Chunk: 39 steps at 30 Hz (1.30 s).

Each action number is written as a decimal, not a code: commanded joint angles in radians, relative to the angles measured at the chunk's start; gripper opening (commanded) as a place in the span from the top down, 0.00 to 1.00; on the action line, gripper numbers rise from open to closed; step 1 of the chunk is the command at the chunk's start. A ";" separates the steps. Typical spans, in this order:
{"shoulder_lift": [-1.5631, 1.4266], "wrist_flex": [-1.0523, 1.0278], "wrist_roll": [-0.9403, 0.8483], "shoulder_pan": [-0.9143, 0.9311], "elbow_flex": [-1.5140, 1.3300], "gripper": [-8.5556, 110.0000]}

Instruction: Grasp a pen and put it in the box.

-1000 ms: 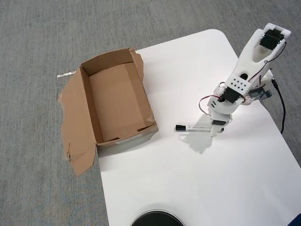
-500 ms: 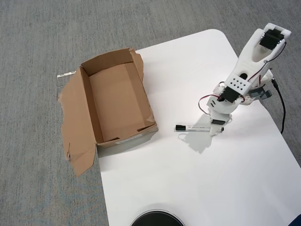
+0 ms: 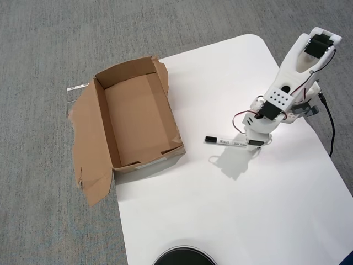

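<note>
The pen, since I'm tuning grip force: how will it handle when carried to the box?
The pen looks stiff and light. Its round barrel could slip or pivot, since the gripper holds one end. Set down, it would probably roll.

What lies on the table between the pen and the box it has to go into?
Nothing visible does. The pen is held at its right end by the end effector, black cap pointing toward the box. Only bare white table separates them; the box's near wall must be cleared.
</note>
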<state>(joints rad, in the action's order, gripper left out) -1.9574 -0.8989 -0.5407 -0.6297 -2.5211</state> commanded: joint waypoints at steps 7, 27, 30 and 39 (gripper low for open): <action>0.005 -0.008 0.001 0.012 -0.005 0.93; -0.333 -0.009 -0.002 0.064 0.008 0.93; -0.408 -0.008 -0.002 0.093 0.010 0.93; -0.466 -0.006 -0.002 0.223 0.140 0.93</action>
<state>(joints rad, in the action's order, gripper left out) -2.4083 -0.9112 -0.5361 -0.4349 -2.4613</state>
